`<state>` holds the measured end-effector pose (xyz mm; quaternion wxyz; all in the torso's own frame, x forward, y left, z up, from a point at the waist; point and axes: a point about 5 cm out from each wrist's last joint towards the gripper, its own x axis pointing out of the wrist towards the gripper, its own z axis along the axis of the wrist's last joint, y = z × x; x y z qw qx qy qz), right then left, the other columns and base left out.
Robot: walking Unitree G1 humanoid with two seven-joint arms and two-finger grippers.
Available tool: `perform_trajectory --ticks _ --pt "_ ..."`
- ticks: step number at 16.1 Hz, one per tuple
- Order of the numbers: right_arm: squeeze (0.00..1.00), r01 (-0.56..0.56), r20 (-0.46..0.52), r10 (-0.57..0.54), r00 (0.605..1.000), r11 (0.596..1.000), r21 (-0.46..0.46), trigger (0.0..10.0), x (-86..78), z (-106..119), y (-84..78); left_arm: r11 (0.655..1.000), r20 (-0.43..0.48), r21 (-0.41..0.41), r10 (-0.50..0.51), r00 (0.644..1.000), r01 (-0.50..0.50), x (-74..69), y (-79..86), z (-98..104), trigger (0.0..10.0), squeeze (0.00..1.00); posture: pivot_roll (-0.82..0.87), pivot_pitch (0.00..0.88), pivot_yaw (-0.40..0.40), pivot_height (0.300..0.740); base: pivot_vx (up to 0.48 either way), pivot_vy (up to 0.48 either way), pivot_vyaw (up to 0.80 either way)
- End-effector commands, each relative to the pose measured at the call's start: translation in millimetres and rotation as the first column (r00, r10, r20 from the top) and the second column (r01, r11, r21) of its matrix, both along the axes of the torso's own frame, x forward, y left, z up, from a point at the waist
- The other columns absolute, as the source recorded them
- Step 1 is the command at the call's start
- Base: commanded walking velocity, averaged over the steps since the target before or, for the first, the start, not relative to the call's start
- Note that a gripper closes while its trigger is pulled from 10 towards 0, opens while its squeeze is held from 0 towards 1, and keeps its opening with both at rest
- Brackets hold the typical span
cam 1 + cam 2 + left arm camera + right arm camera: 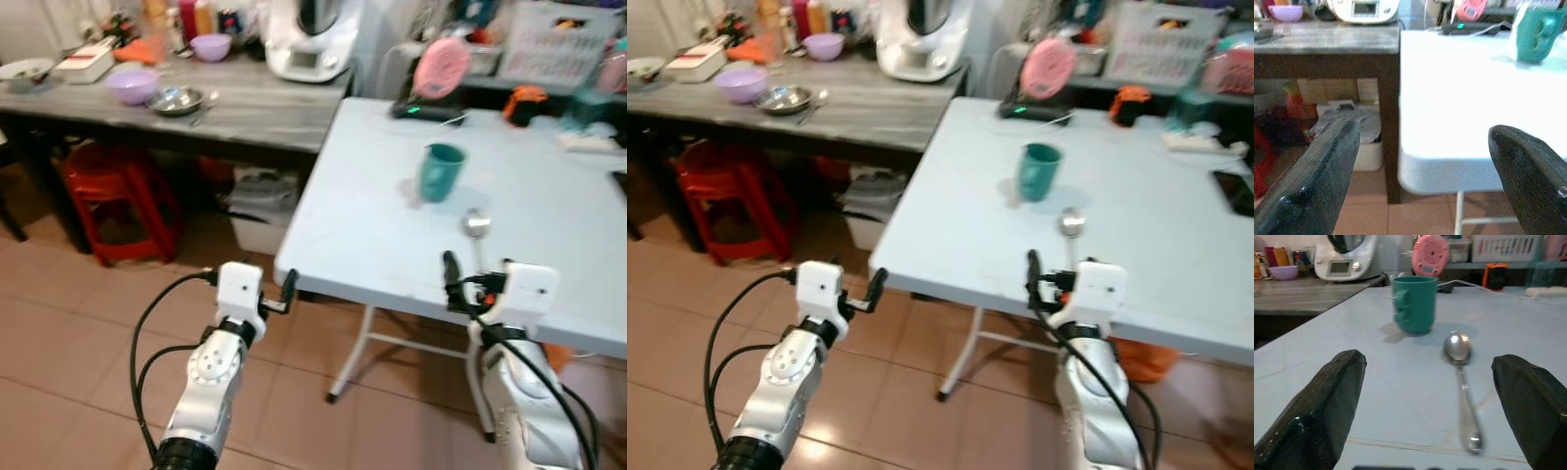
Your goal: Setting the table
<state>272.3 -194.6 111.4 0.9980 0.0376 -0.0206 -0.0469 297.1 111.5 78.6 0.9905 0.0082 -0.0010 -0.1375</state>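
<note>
- The spoon (pixel 1462 382) lies flat on the white tabletop (pixel 372 225), near its front edge, bowl end pointing toward the teal cup (pixel 441 171).
- That cup stands upright a bit further in from the spoon, not touching it.
- Right gripper (pixel 1432 406) hovers at the tabletop's front edge just short of the spoon's handle, fingers spread wide, holding nothing.
- Left gripper (pixel 1422 171) is off the tabletop's near left corner, over the tiled floor (pixel 88 323), fingers also wide apart and empty.
- Left of the white tabletop there's a grey wooden one (pixel 255 108) with a purple bowl (pixel 132 85), a metal bowl (pixel 176 100) and a white kitchen machine (pixel 309 39); a red stool (pixel 118 201) sits under it.
</note>
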Motion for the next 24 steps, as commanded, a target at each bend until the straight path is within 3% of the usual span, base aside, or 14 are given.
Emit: perform_trajectory --ticks 1,4,11,24 --pt "0.00 -0.025 0.011 0.025 1.000 1.000 0.013 10.0 4.1 2 8.6 1.000 -0.007 0.016 0.022 1.000 -0.022 1.6 8.6 -2 10.0 0.00 -0.09 0.000 -0.013 0.740 0.000 -0.337 0.00" --pt "0.00 -0.025 0.020 0.025 0.999 1.000 0.008 10.0 5.4 5 8.6 0.999 -0.007 -0.004 0.036 0.999 -0.036 4.2 8.6 -1 10.0 0.00 -0.10 0.000 -0.014 0.740 0.000 -0.111 0.00" --pt "0.00 -0.030 0.016 0.029 0.999 1.000 0.006 10.0 4.4 4 8.2 0.993 -0.001 -0.089 -0.077 0.997 0.076 -2.9 0.9 -2 10.0 0.00 -0.10 0.000 -0.020 0.740 0.000 0.000 -0.08" --pt "0.00 -0.043 0.015 0.043 0.999 0.999 -0.018 10.0 1.5 5 8.6 0.987 0.003 -0.117 -0.115 0.993 0.114 -5.4 -6.4 -1 10.0 0.00 -0.11 0.000 -0.025 0.740 0.347 0.000 -0.09"
